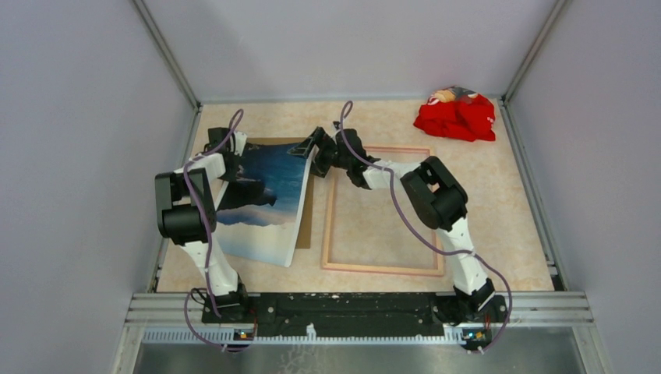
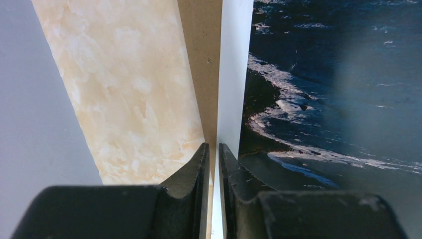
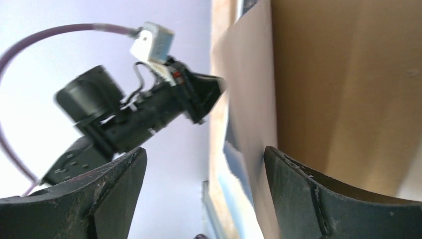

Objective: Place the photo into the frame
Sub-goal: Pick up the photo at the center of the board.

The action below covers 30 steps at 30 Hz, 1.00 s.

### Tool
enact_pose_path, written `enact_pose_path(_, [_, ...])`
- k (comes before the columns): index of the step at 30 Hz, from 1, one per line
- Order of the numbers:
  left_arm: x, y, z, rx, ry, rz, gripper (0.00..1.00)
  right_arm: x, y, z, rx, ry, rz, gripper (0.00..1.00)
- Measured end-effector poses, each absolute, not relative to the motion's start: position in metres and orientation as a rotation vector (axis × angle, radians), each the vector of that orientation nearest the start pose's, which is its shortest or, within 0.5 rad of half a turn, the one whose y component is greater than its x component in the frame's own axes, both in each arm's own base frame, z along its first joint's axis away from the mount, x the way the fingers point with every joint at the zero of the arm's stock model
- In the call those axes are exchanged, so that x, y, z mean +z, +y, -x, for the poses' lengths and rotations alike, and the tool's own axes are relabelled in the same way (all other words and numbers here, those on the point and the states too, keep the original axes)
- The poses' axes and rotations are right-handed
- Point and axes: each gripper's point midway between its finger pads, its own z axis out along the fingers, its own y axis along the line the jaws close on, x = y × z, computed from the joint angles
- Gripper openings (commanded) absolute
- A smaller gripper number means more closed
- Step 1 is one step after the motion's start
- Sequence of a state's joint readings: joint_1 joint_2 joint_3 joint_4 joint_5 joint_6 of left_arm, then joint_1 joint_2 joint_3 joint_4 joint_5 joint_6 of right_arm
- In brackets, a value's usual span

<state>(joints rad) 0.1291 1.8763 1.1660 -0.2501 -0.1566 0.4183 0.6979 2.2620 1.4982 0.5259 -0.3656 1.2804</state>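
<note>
The photo (image 1: 265, 199), a blue sea print, is lifted and bowed over the brown backing board (image 1: 309, 222) at left centre. My left gripper (image 1: 234, 152) is shut on the photo's far left edge; in the left wrist view its jaws (image 2: 213, 147) pinch the white margin beside the sea print (image 2: 323, 74). My right gripper (image 1: 314, 148) is open at the photo's far right corner; in the right wrist view (image 3: 204, 154) the photo's edge (image 3: 239, 164) runs between the fingers, near the right one. The frame (image 1: 329, 218) lies flat on the table to the right, pale side up.
A red cloth bundle (image 1: 456, 115) lies at the back right corner. The backing board shows in the left wrist view (image 2: 201, 59) and right wrist view (image 3: 348, 74). Grey walls enclose the table on three sides.
</note>
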Motion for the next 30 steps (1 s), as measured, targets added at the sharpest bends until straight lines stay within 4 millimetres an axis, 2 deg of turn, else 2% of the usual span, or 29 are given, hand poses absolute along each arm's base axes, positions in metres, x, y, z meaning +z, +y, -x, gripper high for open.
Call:
enact_pose_path(4, [0.029,0.099,-0.424,0.414,2.543,-0.306,0.19,0.145,0.479,-0.407,1.748,2.073,-0.336,0.82])
enact_pose_path(8, [0.029,0.099,-0.424,0.413,2.543,-0.306,0.19,0.145,0.479,-0.406,1.748,2.071,-0.327,0.73])
enact_pose_path(10, [0.029,0.099,-0.424,0.412,2.544,-0.305,0.19,0.138,0.477,-0.406,1.715,2.100,-0.319,0.63])
enact_pose_path(14, [0.029,0.099,-0.424,0.409,2.545,-0.306,0.20,0.122,0.474,-0.404,1.632,2.161,-0.299,0.29])
enact_pose_path(16, [0.030,0.099,-0.424,0.404,2.549,-0.307,0.24,0.114,0.472,-0.404,1.591,2.195,-0.297,0.13])
enact_pose_path(18, [0.031,0.098,-0.423,0.390,2.556,-0.305,0.34,0.109,0.470,-0.405,1.542,2.225,-0.279,0.00])
enact_pose_path(21, [0.033,0.096,-0.422,0.352,2.575,-0.302,0.50,0.114,0.472,-0.409,1.500,2.238,-0.240,0.00])
enact_pose_path(26, [0.038,0.089,-0.410,0.258,2.631,-0.297,0.65,0.139,0.466,-0.407,1.423,2.245,-0.134,0.00])
enact_pose_path(28, [0.040,0.088,-0.403,0.232,2.653,-0.300,0.69,0.162,0.459,-0.402,1.372,2.242,-0.074,0.00])
enact_pose_path(30, [0.045,0.087,-0.398,0.215,2.668,-0.296,0.72,0.195,0.447,-0.396,1.316,2.219,0.000,0.00])
